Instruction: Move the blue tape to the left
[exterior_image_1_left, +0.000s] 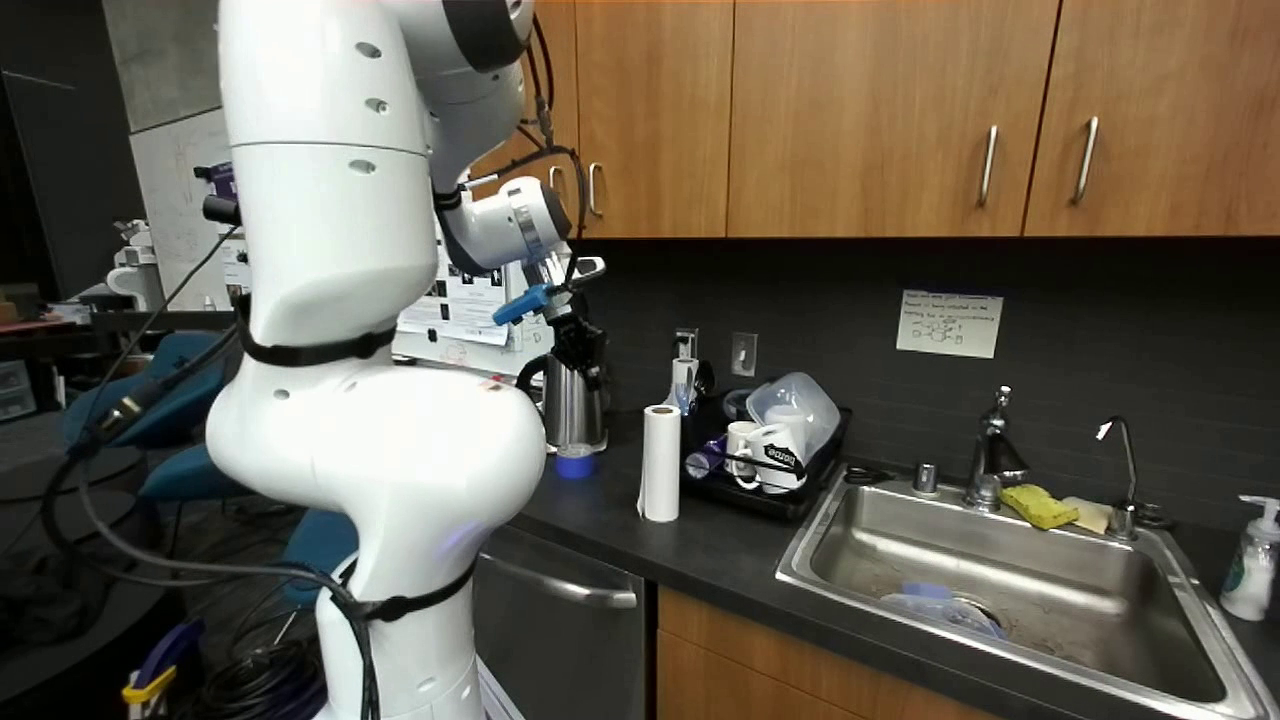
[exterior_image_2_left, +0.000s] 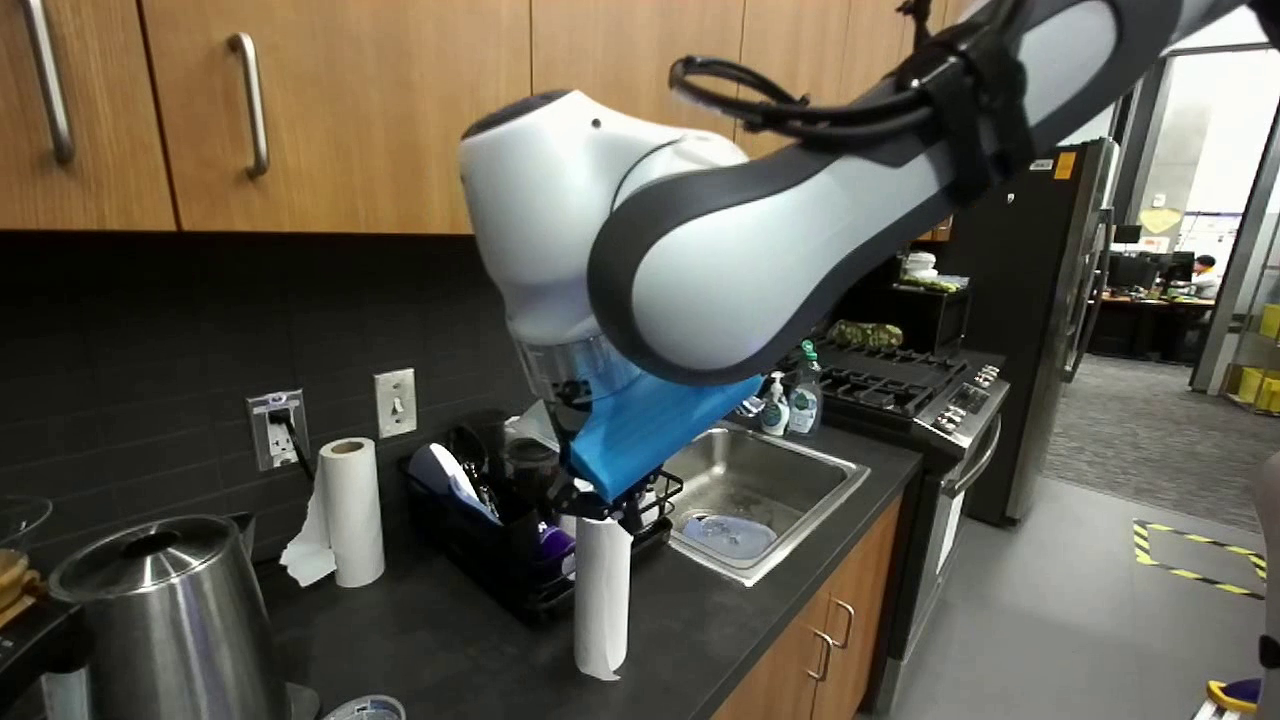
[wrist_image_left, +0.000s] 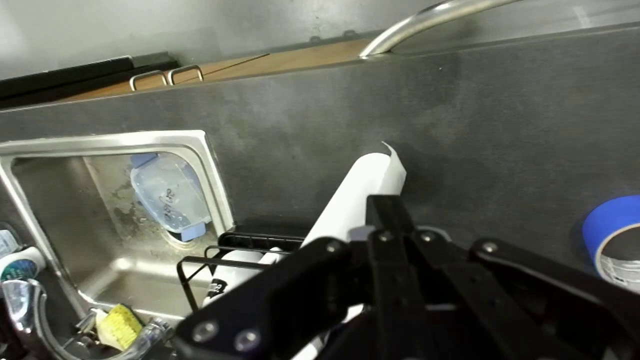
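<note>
The blue tape (exterior_image_1_left: 575, 466) is a low round roll on the dark counter in front of the steel kettle in an exterior view, with something clear in or on it. It lies at the right edge of the wrist view (wrist_image_left: 611, 220), partly cut off. In an exterior view only a clear round top (exterior_image_2_left: 366, 709) shows at the bottom edge. My gripper (wrist_image_left: 387, 212) is shut with its fingertips together, and I see nothing between them. It is in the air above the counter, left of the tape in the wrist view. It also shows in both exterior views (exterior_image_1_left: 592, 375) (exterior_image_2_left: 600, 508).
A white upright paper roll (exterior_image_1_left: 660, 465) stands on the counter, partly behind my gripper in the wrist view (wrist_image_left: 357, 195). A black dish rack (exterior_image_1_left: 745, 495) with mugs, a steel sink (exterior_image_1_left: 1000, 545), a kettle (exterior_image_2_left: 175, 620) and another paper roll (exterior_image_2_left: 355, 510) stand around. Cabinets (exterior_image_1_left: 880, 110) hang above.
</note>
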